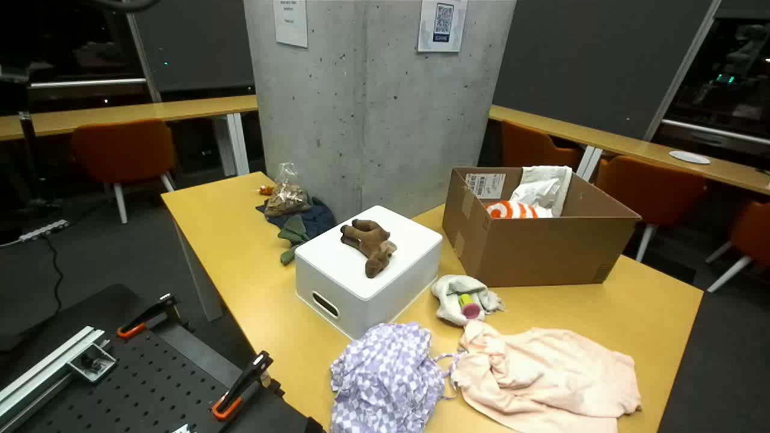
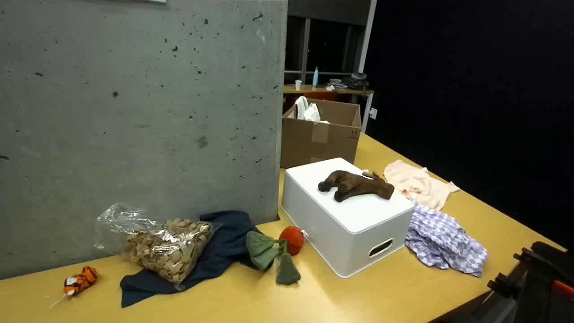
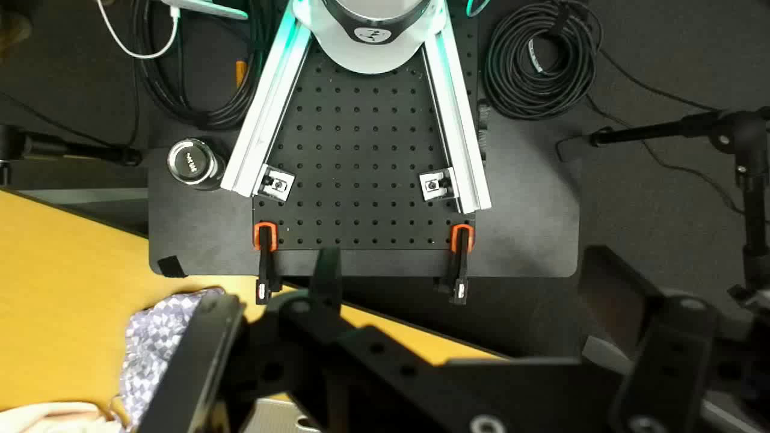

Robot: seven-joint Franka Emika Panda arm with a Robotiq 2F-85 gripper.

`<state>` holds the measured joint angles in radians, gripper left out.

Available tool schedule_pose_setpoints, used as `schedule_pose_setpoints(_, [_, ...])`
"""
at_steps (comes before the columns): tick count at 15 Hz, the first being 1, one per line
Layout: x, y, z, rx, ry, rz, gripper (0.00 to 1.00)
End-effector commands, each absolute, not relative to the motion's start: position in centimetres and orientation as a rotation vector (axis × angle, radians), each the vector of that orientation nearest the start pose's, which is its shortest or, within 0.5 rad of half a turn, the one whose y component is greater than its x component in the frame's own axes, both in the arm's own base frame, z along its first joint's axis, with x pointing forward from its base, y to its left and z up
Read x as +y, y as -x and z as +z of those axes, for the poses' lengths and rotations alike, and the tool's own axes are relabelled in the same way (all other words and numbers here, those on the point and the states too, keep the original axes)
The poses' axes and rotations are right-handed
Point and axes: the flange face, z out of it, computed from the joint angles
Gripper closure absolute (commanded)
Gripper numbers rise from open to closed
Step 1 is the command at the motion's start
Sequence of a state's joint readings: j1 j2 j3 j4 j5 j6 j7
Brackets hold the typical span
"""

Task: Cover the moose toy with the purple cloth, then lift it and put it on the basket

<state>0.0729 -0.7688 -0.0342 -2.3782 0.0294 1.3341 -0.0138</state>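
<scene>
One moose toy [image 1: 368,237] lies on the white box [image 1: 410,238] — purple cloth [image 1: 386,379] at the box's six o'clock in an exterior view. The pincer [image 3: 463,285] is spread wide.

Moose toy [image 1: 371,242] lies sideways, purple cloth [image 1: 388,380] crumpled.

In an exterior view: one white storage box [image 1: 394,294] and one moose toy [image 1: 368,242], dial centre; two notices [image 1: 291,23], 11 to 1 o'clock; one cardboard box [image 1: 553,252], 3; one pale pink cloth [image 1: 547,376], 4; one purple checked cloth [image 1: 388,376], 6; two clamps [image 1: 243,383], 7 to 8.
</scene>
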Motion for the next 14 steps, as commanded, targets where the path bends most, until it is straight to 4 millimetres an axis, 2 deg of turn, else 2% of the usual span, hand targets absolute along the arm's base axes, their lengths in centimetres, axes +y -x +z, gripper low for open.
schedule_pose_setpoints(1, [1.2,-28.2,55.9,-0.105,3.062,0.426,0.00])
schedule_pose_setpoints(5, [1.2,-28.2,55.9,-0.105,3.062,0.426,0.00])
schedule_pose_setpoints(6, [0.1,-29.2,55.9,-0.077,3.083,0.375,0.00])
schedule_pose_setpoints(9, [-4.0,-31.9,55.7,0.059,3.110,0.230,0.00])
schedule_pose_setpoints(11, [-7.6,-34.2,54.9,0.154,3.118,0.129,0.00])
schedule_pose_setpoints(14, [-12.7,-38.3,50.9,0.279,3.067,0.029,0.00])
